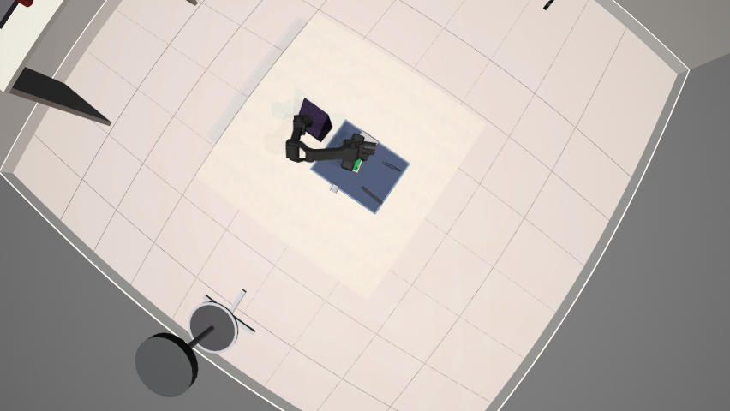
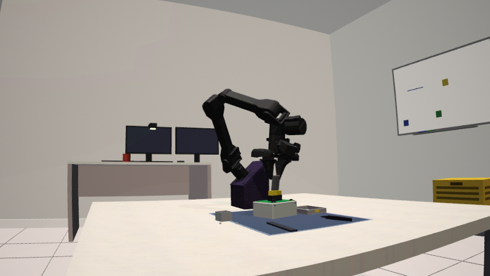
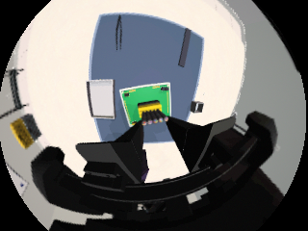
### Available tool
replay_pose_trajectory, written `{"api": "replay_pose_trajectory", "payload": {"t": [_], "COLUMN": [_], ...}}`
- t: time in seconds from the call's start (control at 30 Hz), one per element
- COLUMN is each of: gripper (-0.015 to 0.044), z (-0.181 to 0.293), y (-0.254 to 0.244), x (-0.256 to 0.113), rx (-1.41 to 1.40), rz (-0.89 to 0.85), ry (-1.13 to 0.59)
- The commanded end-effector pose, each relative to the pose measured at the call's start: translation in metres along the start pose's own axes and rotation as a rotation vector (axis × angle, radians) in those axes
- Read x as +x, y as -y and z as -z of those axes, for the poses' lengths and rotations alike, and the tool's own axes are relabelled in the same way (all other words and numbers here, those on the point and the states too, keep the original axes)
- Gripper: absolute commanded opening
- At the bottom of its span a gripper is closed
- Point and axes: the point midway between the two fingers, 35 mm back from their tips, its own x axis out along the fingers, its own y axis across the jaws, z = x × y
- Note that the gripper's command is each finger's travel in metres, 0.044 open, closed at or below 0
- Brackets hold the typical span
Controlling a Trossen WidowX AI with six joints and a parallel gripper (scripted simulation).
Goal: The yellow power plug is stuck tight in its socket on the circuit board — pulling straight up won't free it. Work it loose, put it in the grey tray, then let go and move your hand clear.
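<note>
One view, exterior, shows black socket under yellow plug; tool clamped on plug's wires.

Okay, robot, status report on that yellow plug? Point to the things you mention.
Gripper point(image 2: 275, 178) point(image 3: 154, 121) shut on plug's wire bundle. Yellow plug point(image 2: 274, 192) point(image 3: 149, 105) at its socket, not in grey tray point(image 2: 311, 213) point(image 3: 115, 100). No obstruction visible between them.
</note>
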Motion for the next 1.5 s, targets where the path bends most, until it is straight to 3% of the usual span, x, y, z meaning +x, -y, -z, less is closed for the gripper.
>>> {"api": "replay_pose_trajectory", "payload": {"t": [0.0,0.3,0.57,0.9,1.47], "gripper": [0.0,0.0,0.0,0.0249,0.0249], "z": [-0.002,-0.002,-0.002,-0.002,-0.003], "y": [0.003,0.003,0.002,0.002,0.0], "x": [-0.016,-0.022,0.005,0.005,0.023], "rx": [-0.005,-0.005,-0.004,-0.004,-0.004], "rz": [-0.07,-0.07,-0.069,-0.069,-0.068], "ry": [0.032,0.032,0.032,0.032,0.032]}}
